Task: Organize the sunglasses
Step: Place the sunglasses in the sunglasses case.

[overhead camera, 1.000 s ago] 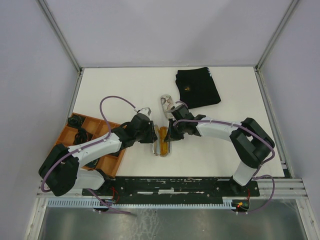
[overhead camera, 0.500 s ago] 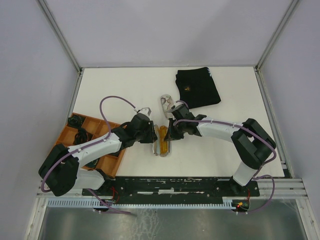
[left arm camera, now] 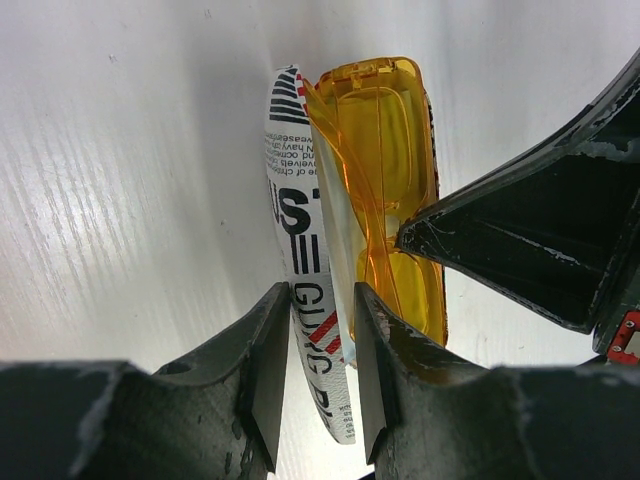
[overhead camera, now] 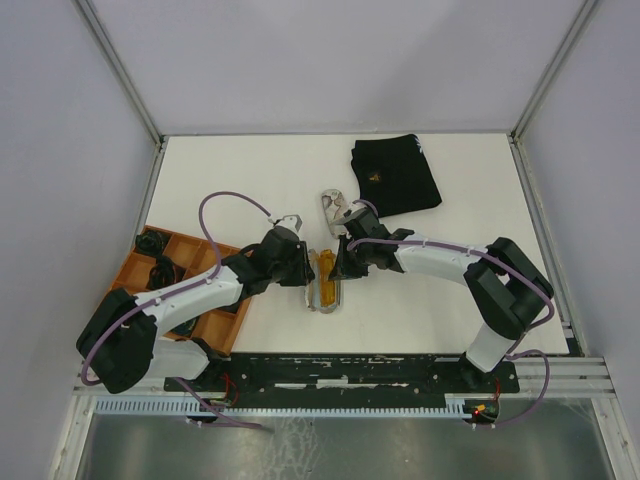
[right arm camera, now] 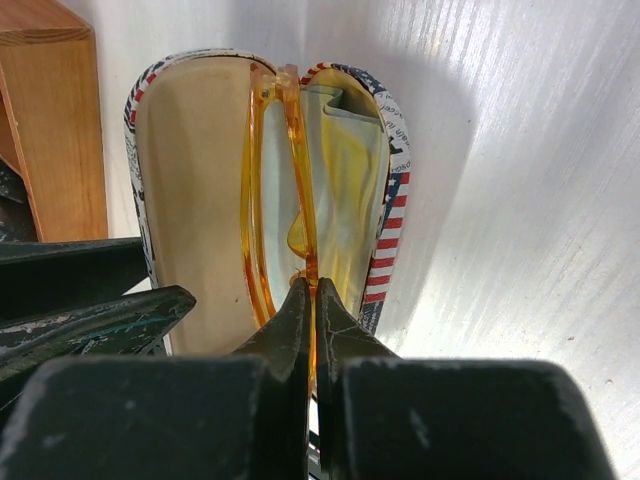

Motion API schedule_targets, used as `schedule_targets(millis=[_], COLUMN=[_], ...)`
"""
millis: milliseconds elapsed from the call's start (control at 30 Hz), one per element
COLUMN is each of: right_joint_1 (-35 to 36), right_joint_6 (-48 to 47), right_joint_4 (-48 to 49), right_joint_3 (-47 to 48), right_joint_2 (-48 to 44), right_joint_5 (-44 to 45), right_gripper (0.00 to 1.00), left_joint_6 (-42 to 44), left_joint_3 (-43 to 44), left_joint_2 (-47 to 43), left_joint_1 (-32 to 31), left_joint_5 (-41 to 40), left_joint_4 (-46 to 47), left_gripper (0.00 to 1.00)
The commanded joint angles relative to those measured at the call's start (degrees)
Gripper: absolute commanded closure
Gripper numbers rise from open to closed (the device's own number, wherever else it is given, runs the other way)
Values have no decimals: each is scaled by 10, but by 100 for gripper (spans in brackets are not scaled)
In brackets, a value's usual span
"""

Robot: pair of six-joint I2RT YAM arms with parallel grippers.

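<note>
The orange-amber sunglasses point(overhead camera: 326, 277) lie folded inside an open oval printed case point(overhead camera: 313, 298) at the table's middle. My right gripper point(overhead camera: 341, 268) is shut on the amber frame; the right wrist view shows its fingertips point(right arm camera: 313, 290) pinching the thin frame point(right arm camera: 268, 180) between the case's two halves point(right arm camera: 392, 200). My left gripper point(overhead camera: 304, 274) is part open astride the case's printed wall point(left arm camera: 297, 225), with the amber pair point(left arm camera: 385, 150) just right of its fingers point(left arm camera: 322, 300). A pale blue cloth point(left arm camera: 340, 235) lines the case. I cannot make out the white-framed pair.
A second printed case point(overhead camera: 334, 210) lies just behind the grippers. A black folded cloth point(overhead camera: 395, 175) is at the back right. An orange compartment tray point(overhead camera: 190, 250) holding dark objects sits at the left, under the left arm; its wall shows in the right wrist view point(right arm camera: 50, 120).
</note>
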Motion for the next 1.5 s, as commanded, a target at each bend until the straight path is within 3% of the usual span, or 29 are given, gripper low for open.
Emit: schedule_targets(millis=[0, 667, 1167, 1467], right_joint_1=[0, 0, -1, 0], right_joint_6=[6, 12, -17, -42], right_joint_4=[25, 21, -23, -64], right_joint_3=[16, 17, 41, 53], right_joint_2=[1, 23, 9, -21], right_joint_5=[4, -15, 5, 29], right_gripper=[100, 98, 76, 68], left_joint_6=[-16, -16, -17, -15], left_joint_3=[1, 4, 4, 6], left_joint_2=[-17, -16, -21, -23], left_joint_1=[-3, -3, -4, -3], left_joint_5=[10, 12, 12, 12], left_joint_4=[21, 21, 18, 15], left_gripper=[61, 61, 61, 61])
